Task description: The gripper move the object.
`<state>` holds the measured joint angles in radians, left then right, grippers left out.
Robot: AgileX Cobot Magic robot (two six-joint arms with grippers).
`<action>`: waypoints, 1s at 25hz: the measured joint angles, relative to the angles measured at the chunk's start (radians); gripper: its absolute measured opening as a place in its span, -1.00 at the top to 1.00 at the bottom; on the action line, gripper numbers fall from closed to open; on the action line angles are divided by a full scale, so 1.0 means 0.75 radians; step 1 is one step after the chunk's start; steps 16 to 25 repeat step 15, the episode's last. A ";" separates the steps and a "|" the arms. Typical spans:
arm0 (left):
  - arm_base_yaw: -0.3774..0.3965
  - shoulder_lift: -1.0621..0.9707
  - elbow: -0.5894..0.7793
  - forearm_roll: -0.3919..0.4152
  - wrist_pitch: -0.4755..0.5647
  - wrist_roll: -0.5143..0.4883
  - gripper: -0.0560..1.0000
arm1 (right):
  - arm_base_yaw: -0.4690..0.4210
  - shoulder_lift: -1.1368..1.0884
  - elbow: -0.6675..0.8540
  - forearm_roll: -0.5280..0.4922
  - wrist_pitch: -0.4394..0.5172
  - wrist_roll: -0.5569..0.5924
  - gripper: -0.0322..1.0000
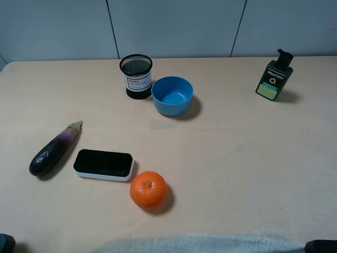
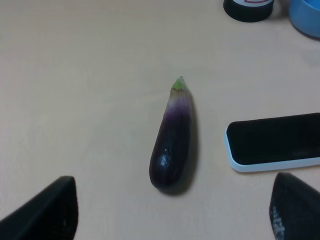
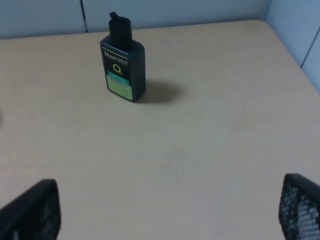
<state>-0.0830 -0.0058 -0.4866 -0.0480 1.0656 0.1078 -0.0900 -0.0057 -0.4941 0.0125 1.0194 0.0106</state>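
Even, soft overhead lighting; no glare.
Round orange mandarin [image 1: 148, 189] and dark green pump bottle [image 3: 123, 64] cast short shadows rightward on the beige surface [image 1: 237, 158]; wrist views slightly soft, black fingers [image 2: 45, 212] blurred.

You can see print on two items only. The dark pump bottle [image 1: 274, 78], at about 2 o'clock on the table [image 1: 237, 158], carries "Men" in white with smaller unreadable letters after it, a large "O" with a small mark below, and a green panel of print too fine to read; the right wrist view [image 3: 123, 70] shows the same. The mesh pen cup [image 1: 137, 76], at 12 o'clock, has a white label with red print, illegible.
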 joint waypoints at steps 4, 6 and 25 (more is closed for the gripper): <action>0.000 0.000 0.000 0.000 0.000 0.000 -0.57 | 0.000 0.000 0.000 0.000 0.000 0.000 -0.34; 0.000 0.000 0.000 0.000 0.000 0.000 -0.57 | 0.000 0.000 0.000 0.000 0.000 0.000 -0.34; 0.000 0.000 0.000 0.000 0.000 0.000 -0.57 | 0.000 0.000 0.000 0.000 0.001 0.000 -0.34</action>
